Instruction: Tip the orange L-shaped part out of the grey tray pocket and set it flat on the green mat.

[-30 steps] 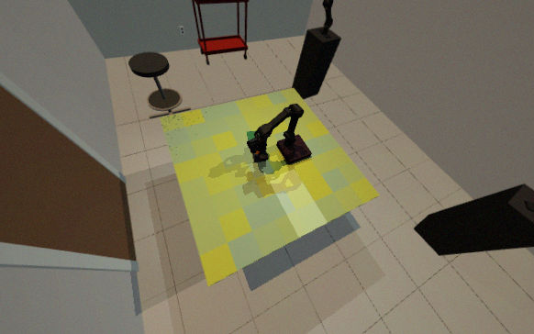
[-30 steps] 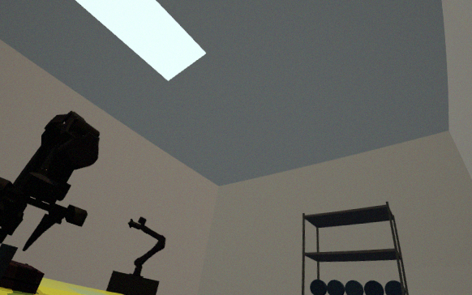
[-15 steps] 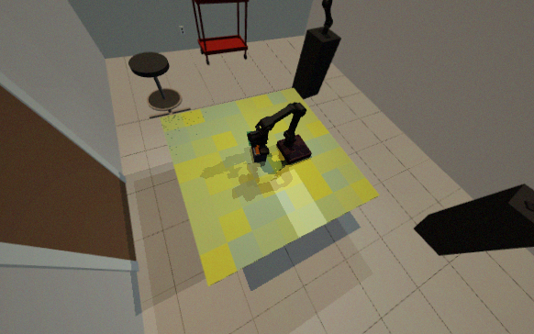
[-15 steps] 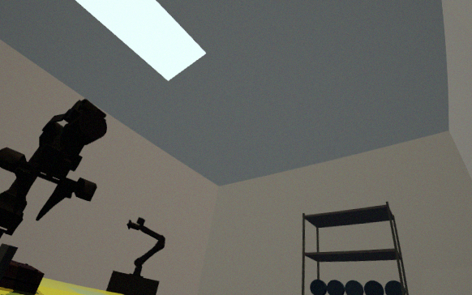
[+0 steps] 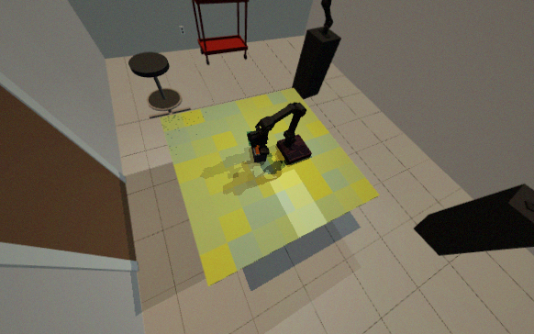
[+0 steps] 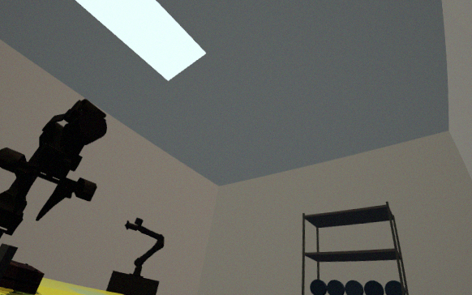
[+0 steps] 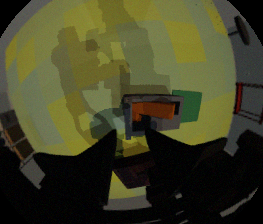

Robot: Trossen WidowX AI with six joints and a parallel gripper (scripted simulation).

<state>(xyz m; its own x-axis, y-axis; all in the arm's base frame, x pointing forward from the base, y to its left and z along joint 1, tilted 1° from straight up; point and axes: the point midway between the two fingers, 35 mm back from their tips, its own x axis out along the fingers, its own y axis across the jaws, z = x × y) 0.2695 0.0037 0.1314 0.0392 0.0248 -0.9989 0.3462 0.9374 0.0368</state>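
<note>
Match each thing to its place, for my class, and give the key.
Things:
1. orange part
2. green mat
3. gripper
4. red cart

Places:
A. beside the tray
B. standing on the tiled floor
C. in the tray
D. on the end of the arm

Right pairs: 1-C, 2-A, 3-D, 4-B
</note>
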